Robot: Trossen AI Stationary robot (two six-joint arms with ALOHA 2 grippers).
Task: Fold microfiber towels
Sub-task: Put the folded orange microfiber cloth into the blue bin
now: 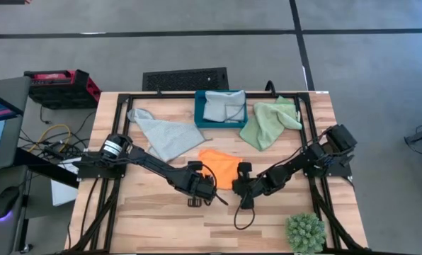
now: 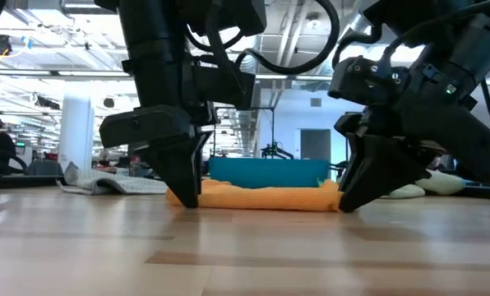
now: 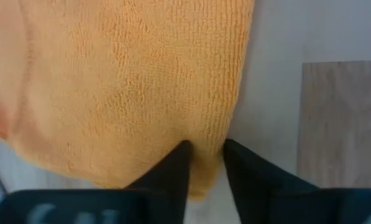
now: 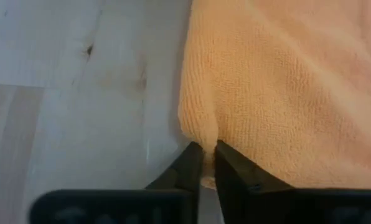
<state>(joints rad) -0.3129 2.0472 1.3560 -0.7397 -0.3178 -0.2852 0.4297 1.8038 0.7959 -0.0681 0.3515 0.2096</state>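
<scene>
The bright orange towel (image 1: pixel 221 166) lies flat on the wooden table (image 1: pixel 161 219), at its middle near the front. My left gripper (image 1: pixel 208 185) is shut on the towel's near left corner. My right gripper (image 1: pixel 241 187) is shut on its near right corner. In the low view the left gripper (image 2: pixel 186 197) and the right gripper (image 2: pixel 346 201) stand at the two ends of the towel (image 2: pixel 257 197). One pale blue-grey towel (image 1: pixel 165 136) lies spread at the far left. Another (image 1: pixel 224 106) lies in the teal box (image 1: pixel 200 119). The light green towel (image 1: pixel 270 120) lies crumpled at the far right. My left gripper pinches the orange towel's near left corner (image 3: pixel 204 163) between its two fingers (image 3: pixel 176 168), which come from above, pointing down. The towel lies on the table, slack. My right gripper pinches the towel's near right corner (image 4: pixel 208 144) between its two fingers (image 4: pixel 230 167), from above, pointing down. A small pucker of cloth stands between them; the rest lies on the table.
A spiky green plant ball (image 1: pixel 305 232) stands at the table's near right corner. The teal box stands at the far middle. Bare wood shows along the near edge on the left. A red device (image 1: pixel 61 85) and cables lie off the table's left.
</scene>
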